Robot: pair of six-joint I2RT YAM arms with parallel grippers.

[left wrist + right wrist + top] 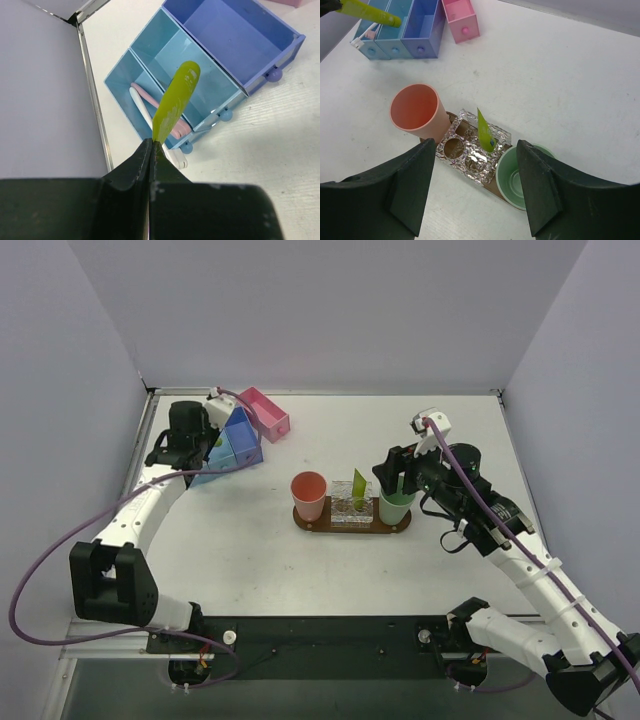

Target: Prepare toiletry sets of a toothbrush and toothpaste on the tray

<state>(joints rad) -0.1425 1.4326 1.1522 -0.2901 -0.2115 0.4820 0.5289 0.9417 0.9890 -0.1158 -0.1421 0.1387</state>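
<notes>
between the shut tips of the left gripper (151, 151), the flat end of a yellow-green toothpaste tube (176, 95) is clamped, with the rest of the tube poking forward past the tips. just under and ahead of that gripper is the light blue bin (205, 75). its compartment closest to the gripper holds a white toothbrush (140, 105) and a pink toothbrush (147, 96) lying side by side. the darker blue bin (235, 35) is further ahead, all on the white bench (280, 150).

right gripper (476, 185) has its jaws apart, holds nothing and hovers over the tray (345, 530). straight below it is a foil holder (470, 157) on the tray. a second toothpaste tube (485, 131) stands upright in the holder just ahead of the gripper. the salmon cup (415, 110) is ahead of its left finger, the green cup (517, 180) is by its right finger, and the pink bin (460, 15) is far ahead.
</notes>
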